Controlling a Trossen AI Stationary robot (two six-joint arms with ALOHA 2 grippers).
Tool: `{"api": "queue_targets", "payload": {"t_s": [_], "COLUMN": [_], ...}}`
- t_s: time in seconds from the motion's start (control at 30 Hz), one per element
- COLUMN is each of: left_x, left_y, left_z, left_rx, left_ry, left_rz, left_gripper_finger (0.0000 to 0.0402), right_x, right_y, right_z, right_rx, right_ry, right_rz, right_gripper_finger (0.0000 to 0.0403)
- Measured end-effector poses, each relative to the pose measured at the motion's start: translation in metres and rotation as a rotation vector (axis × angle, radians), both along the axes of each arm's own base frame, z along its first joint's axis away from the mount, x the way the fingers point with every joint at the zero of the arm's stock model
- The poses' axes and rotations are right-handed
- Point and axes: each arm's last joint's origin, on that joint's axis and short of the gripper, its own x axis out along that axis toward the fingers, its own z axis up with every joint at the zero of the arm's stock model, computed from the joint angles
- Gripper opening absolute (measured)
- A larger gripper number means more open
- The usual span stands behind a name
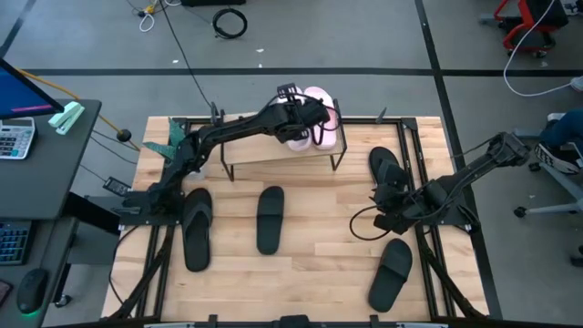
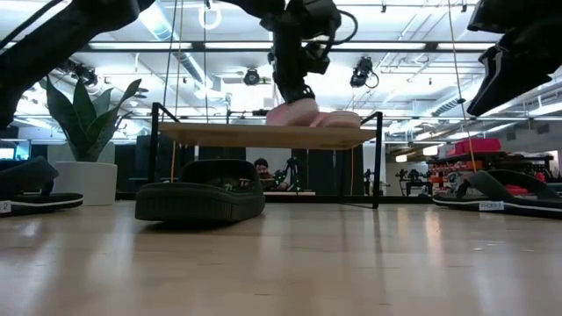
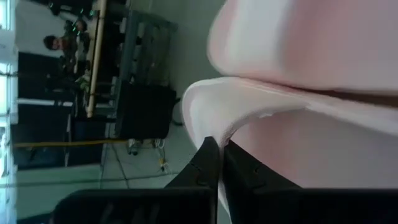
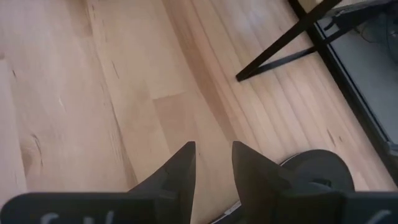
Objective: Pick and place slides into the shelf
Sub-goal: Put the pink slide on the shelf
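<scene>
Above the low wooden-topped shelf on thin black legs (image 1: 264, 150), near its right end, we see the left claw (image 1: 314, 117) pinching the strap of a pale pink slide sandal (image 1: 299, 137) beside its twin (image 1: 321, 98). Four black slides (image 1: 270, 219) lie well apart across the tabletop (image 1: 319, 264). Our right claw (image 4: 211, 158) hangs slightly spread over bare wood near one black slide (image 1: 386, 167).
</scene>
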Motion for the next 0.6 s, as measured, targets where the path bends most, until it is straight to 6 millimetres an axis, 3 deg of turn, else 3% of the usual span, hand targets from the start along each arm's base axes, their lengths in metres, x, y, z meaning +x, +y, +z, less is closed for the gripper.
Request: {"api": "queue_targets", "payload": {"t_s": [0.37, 0.6], "left_x": [0.0025, 0.0033], "left_y": [0.001, 0.0018], "left_z": [-0.003, -0.0045], "left_rx": [-0.061, -0.132], "left_ry": [-0.047, -0.076], "left_rz": [-0.028, -0.069], "left_gripper_finger": [0.0026, 0.008], "right_x": [-0.0001, 0.0], "right_y": [-0.0001, -0.0001], "right_z": [0.0001, 0.0002], "right_rx": [-0.001, 0.0], "right_ry": [0.0, -0.001], "right_rz": [0.001, 0.001], "right_gripper_finger": [0.011, 0.011]}}
